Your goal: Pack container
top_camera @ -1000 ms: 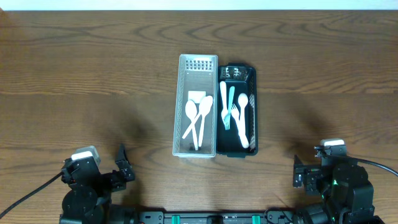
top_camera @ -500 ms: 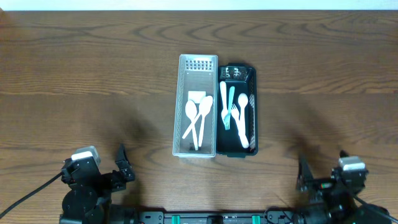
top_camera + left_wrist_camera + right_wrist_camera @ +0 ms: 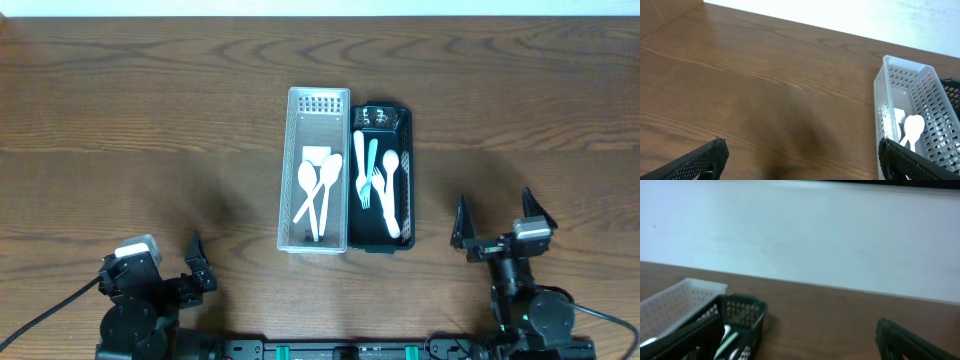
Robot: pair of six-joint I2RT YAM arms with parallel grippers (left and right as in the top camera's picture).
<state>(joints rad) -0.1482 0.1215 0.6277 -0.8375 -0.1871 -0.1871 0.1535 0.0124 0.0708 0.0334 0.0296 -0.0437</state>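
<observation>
- Your left gripper [image 3: 200, 262] hangs well above the near left edge of the table [image 3: 150, 120], its jaws spread wide and nothing between them.
- In the left wrist view, the two dark fingers [image 3: 695, 161] sit at the bottom corners with bare wood between them.
- Your right gripper [image 3: 495, 222] is at the near right, just beyond the near corner of the black tray [image 3: 381, 240]; its jaws are also wide apart and empty.
- The right wrist view shows one finger [image 3: 910, 340] low on the right, and the other lying across the front of the black tray.
- The white slotted basket [image 3: 318, 238] stands in the middle of the table, its long side running away from you.
- Two white spoons [image 3: 318, 185] lie inside it, bowls towards the far end, handles crossing near the close end.
- The black tray sits flush against the basket's right side, parallel to it.
- In the tray you have a white fork [image 3: 360, 165], a pale blue utensil [image 3: 371, 165] and a white spoon [image 3: 390, 195], all lying lengthwise.
- Both grippers are well apart from the basket, and neither touches any cutlery.
</observation>
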